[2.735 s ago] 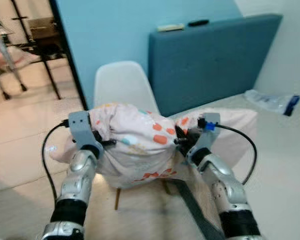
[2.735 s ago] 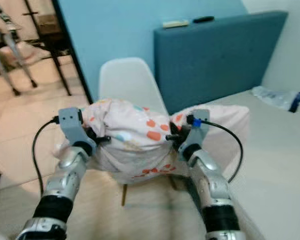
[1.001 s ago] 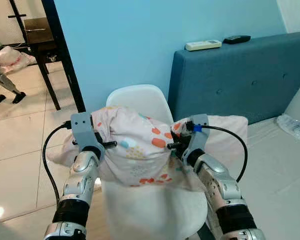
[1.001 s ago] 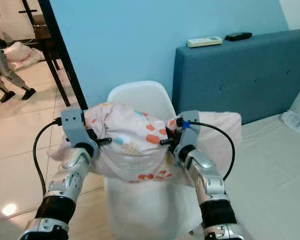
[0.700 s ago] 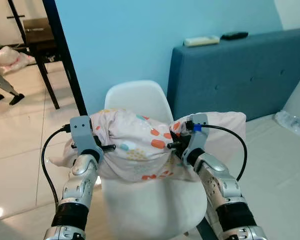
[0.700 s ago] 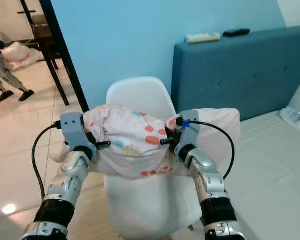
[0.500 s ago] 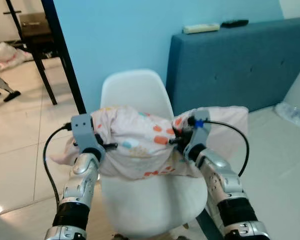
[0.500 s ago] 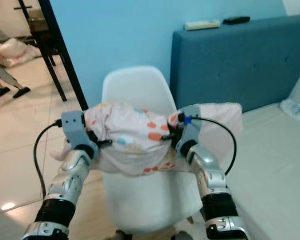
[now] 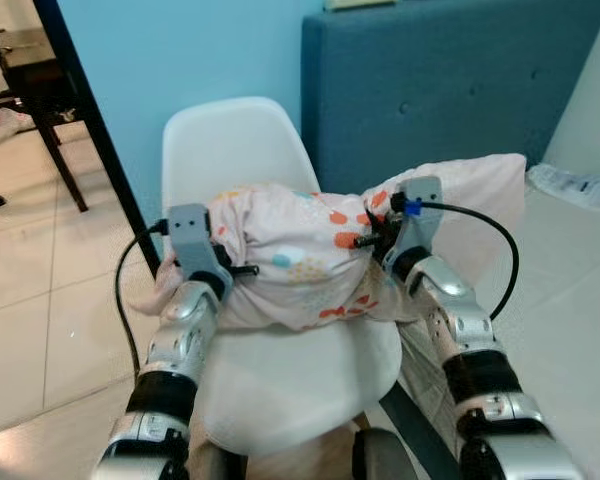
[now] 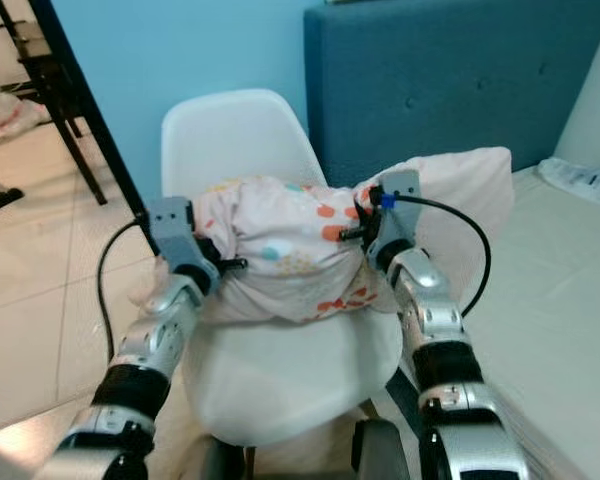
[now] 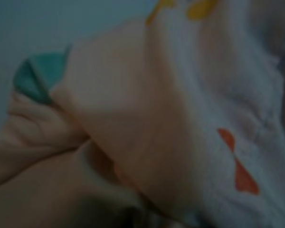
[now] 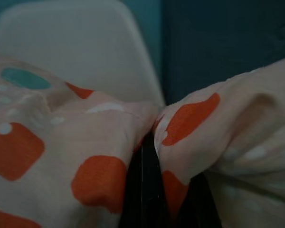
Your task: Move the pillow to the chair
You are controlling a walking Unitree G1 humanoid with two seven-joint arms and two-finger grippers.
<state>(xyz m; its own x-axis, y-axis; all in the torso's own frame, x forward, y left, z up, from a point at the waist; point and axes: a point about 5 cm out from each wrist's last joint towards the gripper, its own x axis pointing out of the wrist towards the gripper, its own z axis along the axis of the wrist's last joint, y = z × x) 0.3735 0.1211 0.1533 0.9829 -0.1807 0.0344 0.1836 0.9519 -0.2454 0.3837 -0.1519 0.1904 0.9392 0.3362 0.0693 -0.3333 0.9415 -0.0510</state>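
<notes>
Left eye: pillow (image 9: 300, 270) slung between both claws, directly over the white chair (image 9: 242, 150) seat, underside at or just off the seat, contact not resolvable. Long axis runs side to side across the chair. Left claw (image 9: 242, 270) pinching the pillow's left end, right claw (image 9: 370, 240) pinching it nearer the middle; both equally near. Right end overhangs toward the bed (image 9: 570, 290) and blue headboard (image 9: 450, 90).

Right eye: same layout; seat straight below the load, so next move looks like a short drop and release.

Left wrist: dark, fabric pressed close against the lens, orange and teal blobs.

Right wrist: black fingers (image 12: 142, 190) pressed together on a fold of cloth.

No brands, labels or legible writing anywhere.
</notes>
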